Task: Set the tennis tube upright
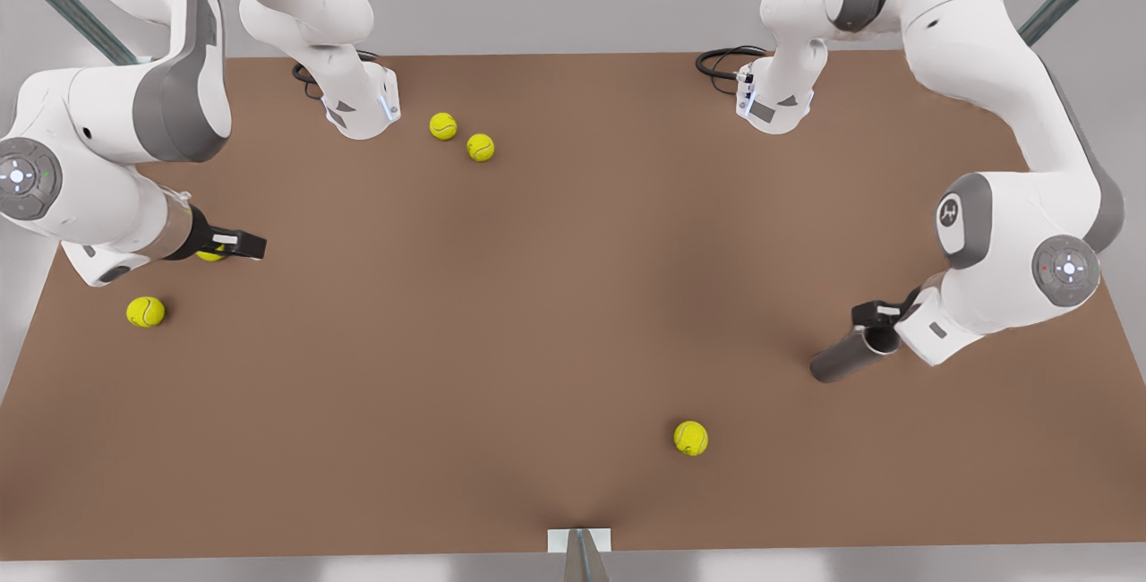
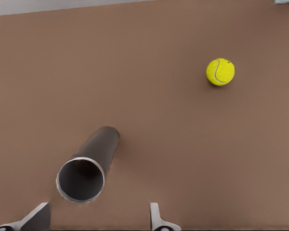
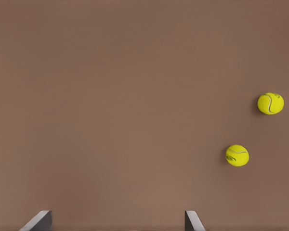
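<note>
A: Tennis tube: where does it stand?

B: Upright on the brown table, at the front view's right. Its rimmed open mouth points up, near the left gripper, which hangs just above and behind that end without touching it. In the left wrist view the tube stands ahead of the gripper, its mouth facing the camera and its body running down to the table.

A: And that gripper's fingers?

B: Spread wide; one fingertip shows at each side, with the tube's mouth nearer to one of them. Nothing is between them.

A: Anything else near it?

B: One tennis ball, farther out on the table, beyond the tube and off to one side of it.

A: The other arm?

B: The right gripper waits at the front view's left, low over the table, with a ball partly hidden under it. Its fingers are also spread apart and hold nothing. Two balls lie ahead of it, well off to one side, and another ball lies behind it.
</note>
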